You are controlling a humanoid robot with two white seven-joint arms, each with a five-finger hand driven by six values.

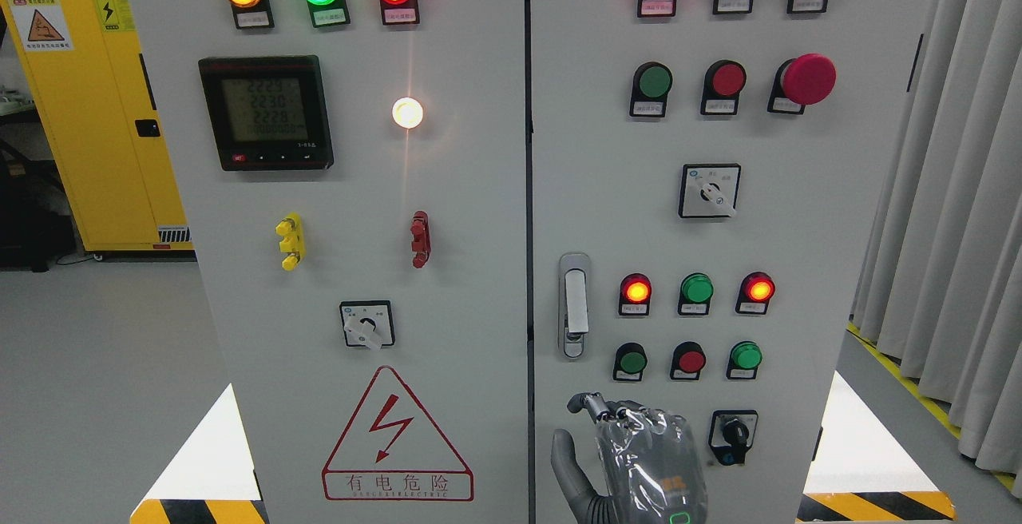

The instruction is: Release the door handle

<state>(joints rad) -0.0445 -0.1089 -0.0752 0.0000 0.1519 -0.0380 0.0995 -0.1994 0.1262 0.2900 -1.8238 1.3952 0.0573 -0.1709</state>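
The silver door handle sits upright in its recess near the left edge of the right cabinet door, flat against the panel. My right hand comes up from the bottom edge and hangs below the handle, clear of it. Its back faces the camera, the thumb stands out to the left and the fingers are loosely bent toward the door with nothing in them. No left arm shows.
Lit and unlit push buttons lie above the hand and a rotary switch right of it. The left door carries a meter and a warning triangle. A yellow cabinet stands far left, grey curtains right.
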